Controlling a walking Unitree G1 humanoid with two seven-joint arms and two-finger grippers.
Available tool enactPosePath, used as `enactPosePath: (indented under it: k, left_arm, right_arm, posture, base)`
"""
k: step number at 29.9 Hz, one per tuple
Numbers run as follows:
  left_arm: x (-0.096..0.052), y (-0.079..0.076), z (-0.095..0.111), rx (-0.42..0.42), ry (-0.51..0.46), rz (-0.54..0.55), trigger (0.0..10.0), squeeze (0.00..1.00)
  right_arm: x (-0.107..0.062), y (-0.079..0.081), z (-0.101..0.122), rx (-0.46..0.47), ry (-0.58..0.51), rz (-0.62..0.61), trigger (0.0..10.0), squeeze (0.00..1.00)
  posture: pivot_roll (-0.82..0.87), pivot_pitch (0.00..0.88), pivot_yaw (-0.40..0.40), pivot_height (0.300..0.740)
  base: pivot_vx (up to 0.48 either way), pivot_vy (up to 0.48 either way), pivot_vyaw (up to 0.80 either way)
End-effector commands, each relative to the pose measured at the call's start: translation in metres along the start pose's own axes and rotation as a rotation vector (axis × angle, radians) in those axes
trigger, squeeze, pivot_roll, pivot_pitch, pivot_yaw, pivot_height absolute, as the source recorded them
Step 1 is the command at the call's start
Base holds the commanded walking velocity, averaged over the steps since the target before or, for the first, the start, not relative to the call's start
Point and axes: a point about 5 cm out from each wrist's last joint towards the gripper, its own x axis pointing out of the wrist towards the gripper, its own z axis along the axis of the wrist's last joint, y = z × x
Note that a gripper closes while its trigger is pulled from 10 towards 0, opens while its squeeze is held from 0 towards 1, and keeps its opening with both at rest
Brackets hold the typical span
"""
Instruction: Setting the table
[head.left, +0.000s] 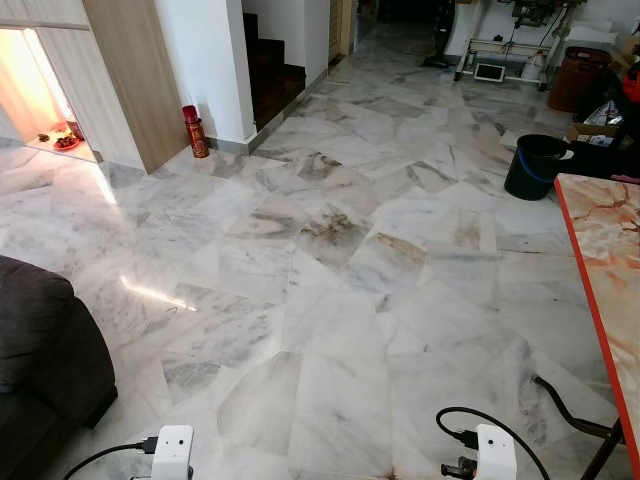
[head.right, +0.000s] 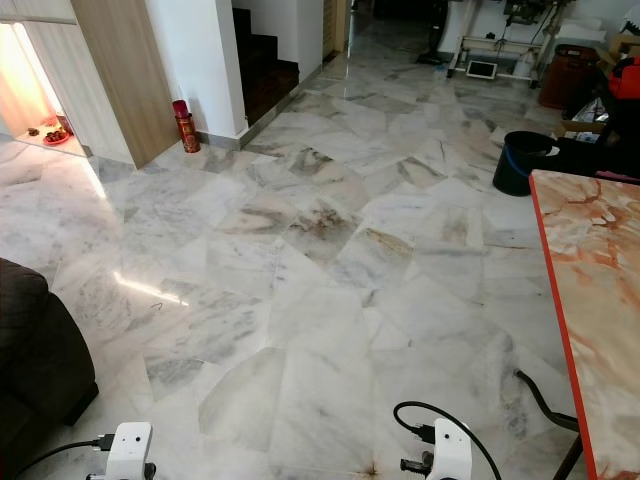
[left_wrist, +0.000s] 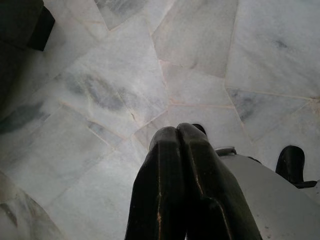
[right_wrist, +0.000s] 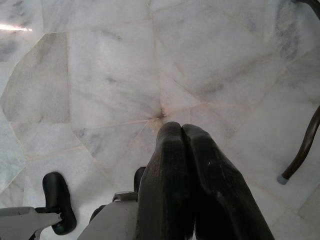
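A wide marble floor (head.left: 340, 260) stretches ahead of me, pale grey with darker veins. On my right runs the edge of a worktop (head.left: 605, 250) with a red rim and an orange-marbled top. Beyond its far end stands a dark bucket (head.left: 536, 165). A red canister (head.left: 194, 131) sits against the white wall near the dark stairs (head.left: 270, 75). A dark sofa (head.left: 45, 350) occupies my left. My two white wrist units (head.left: 172, 452) show at the bottom, cables trailing.

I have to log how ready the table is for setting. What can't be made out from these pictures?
- Table: cut off by the right edge in both eye views, so most of its top is unseen.
- Bucket: contents hidden by its rim.
- Items in the lit alcove: too small and washed out.
- Sofa: cut off at the left edge.
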Motion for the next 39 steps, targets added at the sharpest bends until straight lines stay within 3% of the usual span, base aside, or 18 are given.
enactPosePath:
  k: [1, 6, 9, 29, 39]
  left_arm:
    - [-0.001, -0.001, -0.005, -0.003, 0.017, -0.003, 10.0, 0.0]
    - [-0.001, -0.001, -0.005, -0.003, 0.017, -0.003, 10.0, 0.0]
    - [0.001, -0.016, 0.001, -0.047, 0.0, 0.004, 10.0, 0.0]
    - [0.0, -0.016, -0.002, -0.072, 0.009, 0.01, 10.0, 0.0]
    - [0.0, -0.015, -0.005, -0.06, 0.025, 0.011, 10.0, 0.0]
  right_arm:
    - [0.0, -0.001, -0.001, -0.009, 0.003, -0.004, 10.0, 0.0]
    - [0.0, -0.001, -0.001, -0.009, 0.003, -0.004, 10.0, 0.0]
    - [0.002, 0.016, 0.002, 0.071, -0.03, 0.057, 10.0, 0.0]
    - [0.002, 0.015, 0.004, 0.072, -0.035, 0.06, 10.0, 0.0]
    - [0.001, 0.01, 0.003, 0.075, -0.029, 0.053, 10.0, 0.0]
  posture:
    - [0.0, 0.0, -0.018, 0.74]
    - [0.0, 0.0, -0.018, 0.74]
    - [0.02, 0.0, -0.018, 0.74]
    - [0.03, 0.014, -0.026, 0.74]
    - [0.02, 0.016, -0.025, 0.74]
  base:
    - [0.0, 0.0, 0.0]
    - [0.0, 0.0, 0.0]
    - [0.0, 0.0, 0.0]
    - [0.0, 0.0, 0.0]
    - [0.0, 0.416, 0.0]
